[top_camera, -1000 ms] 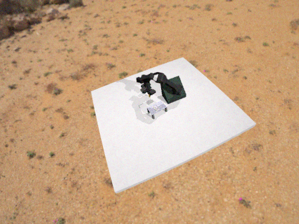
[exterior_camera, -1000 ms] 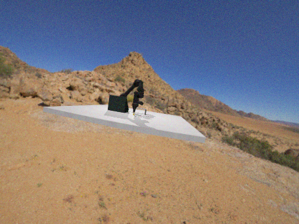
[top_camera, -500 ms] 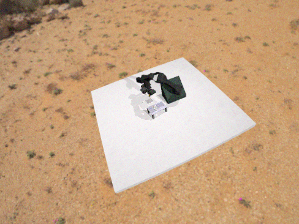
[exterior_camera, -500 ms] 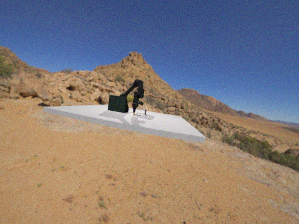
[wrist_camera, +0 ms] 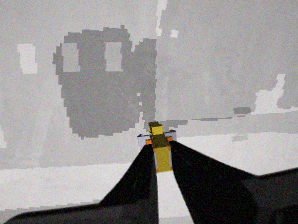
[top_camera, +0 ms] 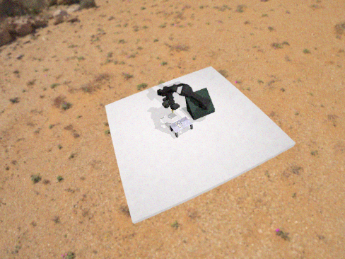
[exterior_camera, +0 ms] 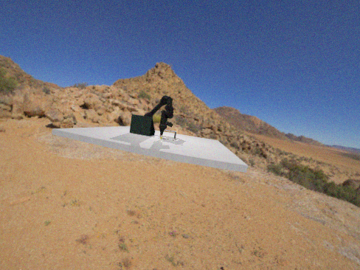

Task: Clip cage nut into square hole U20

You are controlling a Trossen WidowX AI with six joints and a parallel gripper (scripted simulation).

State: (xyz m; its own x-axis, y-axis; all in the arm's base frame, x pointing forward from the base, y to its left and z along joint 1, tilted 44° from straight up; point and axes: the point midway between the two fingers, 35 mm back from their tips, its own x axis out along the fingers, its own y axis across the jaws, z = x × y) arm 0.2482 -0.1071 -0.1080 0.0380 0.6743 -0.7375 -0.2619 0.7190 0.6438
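The cage nut [wrist_camera: 163,159] is yellow with orange edges and grey side wings in the wrist view. It shows as a tiny yellow speck in the top and exterior views. My gripper [wrist_camera: 160,149] [top_camera: 172,110] [exterior_camera: 161,136] points down and is shut on the cage nut, one dark finger on each side of its body. The rail plate [top_camera: 185,123] [exterior_camera: 170,131] is a pale plate on short dark legs, beside the gripper. Its square holes and the U20 mark are too small to read. The gap below the nut cannot be told.
A dark green block [top_camera: 201,106] [exterior_camera: 142,125] stands at the arm's base on the white slab [top_camera: 212,159] [exterior_camera: 206,155]. The arm's dark shadows fall around the gripper and the plate. Sandy ground surrounds the slab.
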